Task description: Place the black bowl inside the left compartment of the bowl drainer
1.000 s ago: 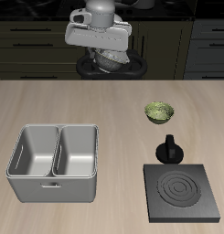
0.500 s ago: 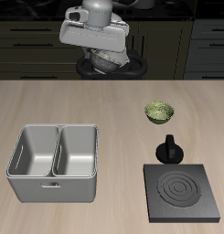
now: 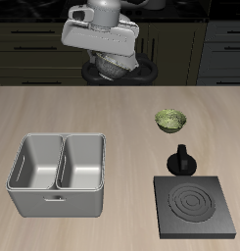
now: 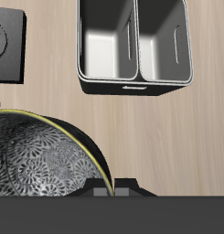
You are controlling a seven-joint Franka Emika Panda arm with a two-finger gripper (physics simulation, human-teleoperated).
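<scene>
The black bowl (image 3: 118,69) hangs high above the back of the table, held under my gripper (image 3: 113,59), which is shut on its rim. In the wrist view the black bowl (image 4: 40,160) fills the near field, showing its pale mottled inside; my fingers are mostly hidden there. The bowl drainer (image 3: 55,199), a light-grey tub, stands on the table near the front edge, well forward of the gripper. Both of its wells hold nothing, and the left compartment (image 3: 35,163) is the one farther from the stove. The wrist view shows the bowl drainer (image 4: 132,89) from above with the left compartment (image 4: 165,41).
An olive-green bowl (image 3: 170,121) sits mid-table. A small black knob-shaped object (image 3: 182,161) stands just behind the flat black stove plate (image 3: 195,208), which lies by the front edge. Dark cabinets run behind the table. The stove plate (image 4: 5,46) also shows in the wrist view.
The gripper with the black bowl has risen a little and drifted slightly sideways toward the drainer's side. Nothing on the table has moved.
</scene>
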